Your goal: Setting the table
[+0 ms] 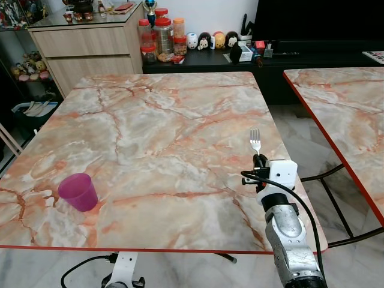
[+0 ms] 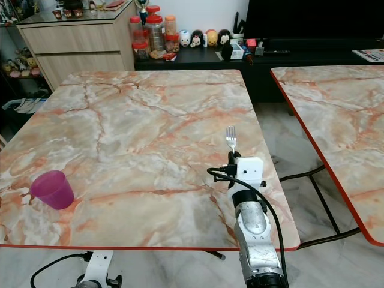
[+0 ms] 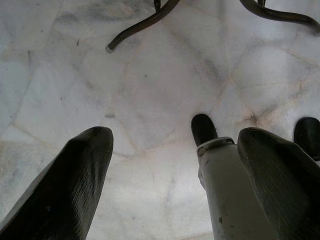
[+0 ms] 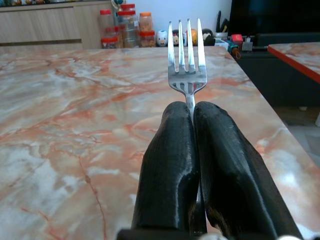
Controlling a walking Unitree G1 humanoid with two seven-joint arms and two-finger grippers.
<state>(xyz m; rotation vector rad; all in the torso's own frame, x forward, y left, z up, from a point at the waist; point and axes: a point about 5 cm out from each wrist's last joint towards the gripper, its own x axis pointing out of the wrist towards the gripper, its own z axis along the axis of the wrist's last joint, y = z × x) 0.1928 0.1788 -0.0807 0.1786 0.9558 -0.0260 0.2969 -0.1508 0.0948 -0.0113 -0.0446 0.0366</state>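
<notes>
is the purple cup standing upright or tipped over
Upright. The purple cup stands on its narrower base on the marble table, open rim up, near the robot's left front corner. Whether it holds anything cannot be told.

No legible text (jar labels blurred)

The right gripper (image 1: 258,159) holds a fork (image 1: 255,141) above the marble table (image 1: 162,138), well apart from a purple cup (image 1: 78,191).

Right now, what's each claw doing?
Left claw: open, holding nothing, hanging over the floor.
Right claw: closed on the fork, above the table.
</notes>
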